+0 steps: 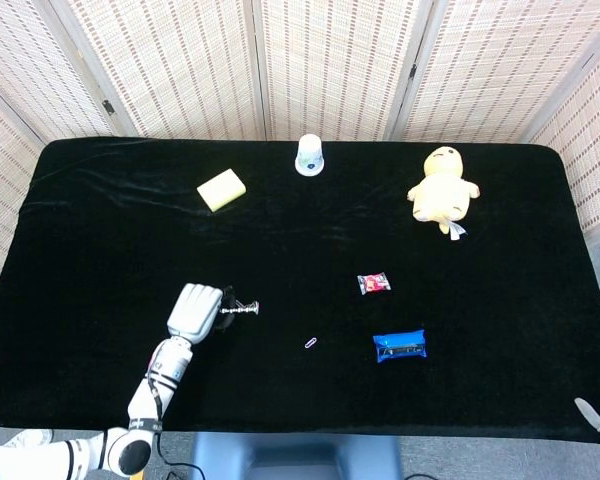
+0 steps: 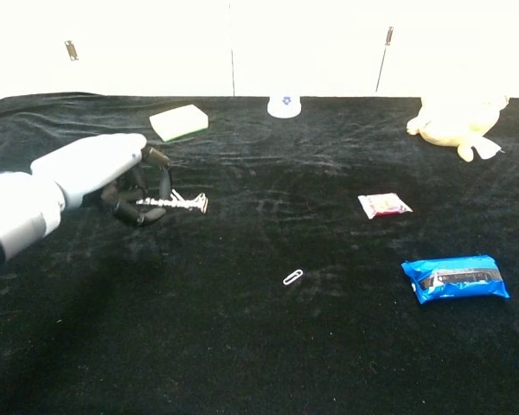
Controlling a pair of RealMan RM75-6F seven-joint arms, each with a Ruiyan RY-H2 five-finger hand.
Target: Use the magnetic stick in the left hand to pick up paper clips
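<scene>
The magnetic stick (image 2: 169, 203) is grasped in the left robot hand (image 2: 104, 177), whose fingers are curled around its near end, and it is held above the black desk (image 1: 100, 250) with its long axis roughly level and its free tip pointed toward the robot's right. A small cluster of paper clips (image 2: 195, 203) is seen clinging at that tip. One loose paper clip (image 2: 291, 277) is left lying flat on the cloth, by itself, with its long axis set on a diagonal. The stick is being carried away from the loose clip, which lies to the right of the stick's tip and nearer the front edge of the desk, well apart from it, so the tip would have to be carried rightward, toward the robot, and downward to reach it. In the head view the same clip (image 1: 338, 343) is shown between the left robot hand (image 1: 195, 311) and a blue packet (image 1: 399, 346). The left robot hand is clearly the nearer one; the right robot hand is partly shown at the lower right edge of the head view, and it is open.
</scene>
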